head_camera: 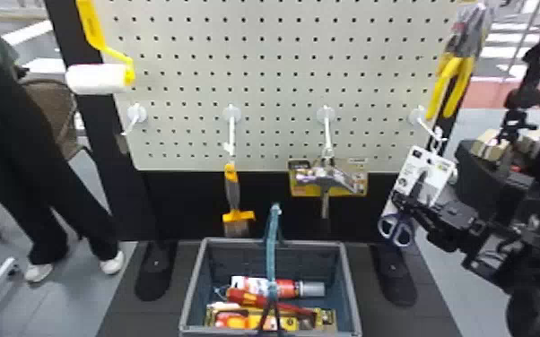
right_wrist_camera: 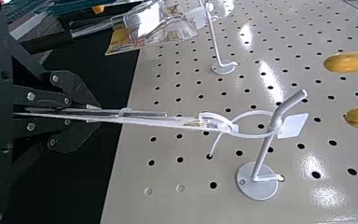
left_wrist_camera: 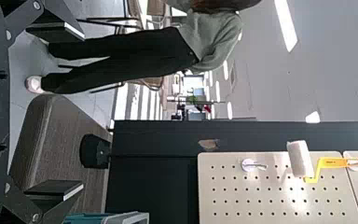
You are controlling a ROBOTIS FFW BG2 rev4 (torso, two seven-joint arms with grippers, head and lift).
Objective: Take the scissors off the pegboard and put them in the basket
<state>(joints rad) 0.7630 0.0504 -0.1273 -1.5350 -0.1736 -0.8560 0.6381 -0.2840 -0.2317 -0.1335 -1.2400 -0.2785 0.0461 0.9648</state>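
Before glossy, perforated pegboard (head_camera: 278, 96), the right tool (head_camera: 404, 202) clamps the scissors' (head_camera: 395, 228) flat white card (head_camera: 437, 168), the left tool (left_wrist_camera: 79, 112) spread wide.

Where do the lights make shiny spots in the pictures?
Right wrist view: white glare on the pegboard and packaged tool; left wrist view: pegboard glare near the paint roller, bright ceiling lights; head view: pegboard looks fairly evenly lit.

Upright basket handle (head_camera: 271, 251) midway, gaps either side
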